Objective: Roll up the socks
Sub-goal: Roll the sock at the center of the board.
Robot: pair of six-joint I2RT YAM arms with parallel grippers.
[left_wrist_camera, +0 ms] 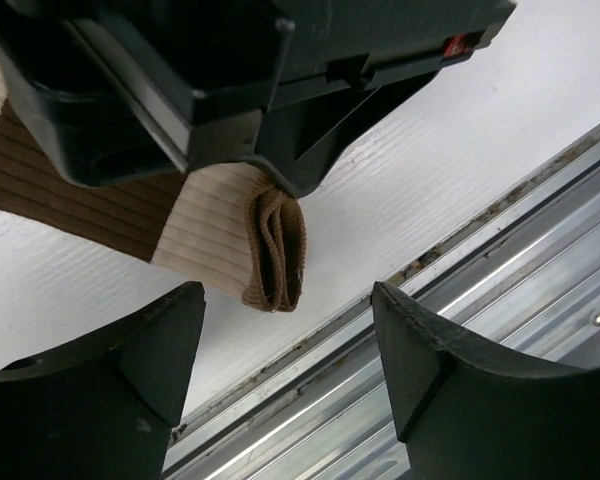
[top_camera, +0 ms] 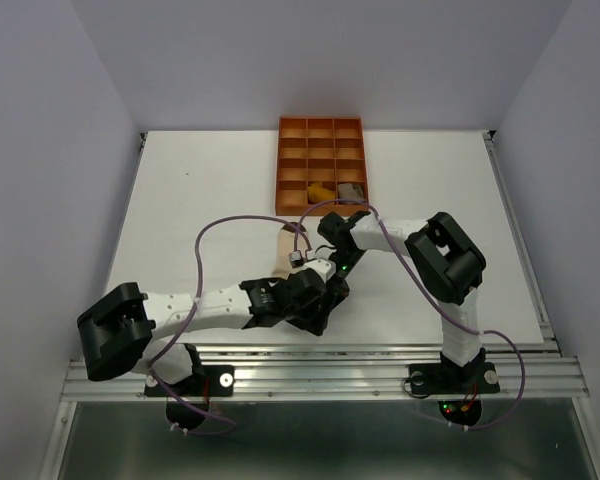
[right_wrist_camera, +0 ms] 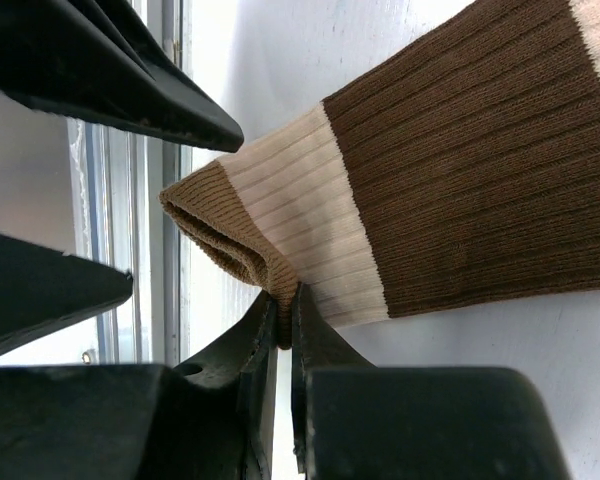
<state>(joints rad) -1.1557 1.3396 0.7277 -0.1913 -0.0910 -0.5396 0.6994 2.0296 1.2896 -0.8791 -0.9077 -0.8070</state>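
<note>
Colour-blocked sock (right_wrist_camera: pixel 430 170) lay near the table's (top_camera: pixel 430 200) near edge, tan end folded over. Right gripper (right_wrist_camera: pixel 285 305) fingers pinched that fold. Left gripper (left_wrist_camera: pixel 285 300) fingers stood wide apart beside it.

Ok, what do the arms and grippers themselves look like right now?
The left arm and right arm have white links with bulky black joints, and a purple cable loops along each. The left gripper and right gripper are black, with wedge-shaped tapering fingers. A small green light glows at the right arm's wrist.
</note>
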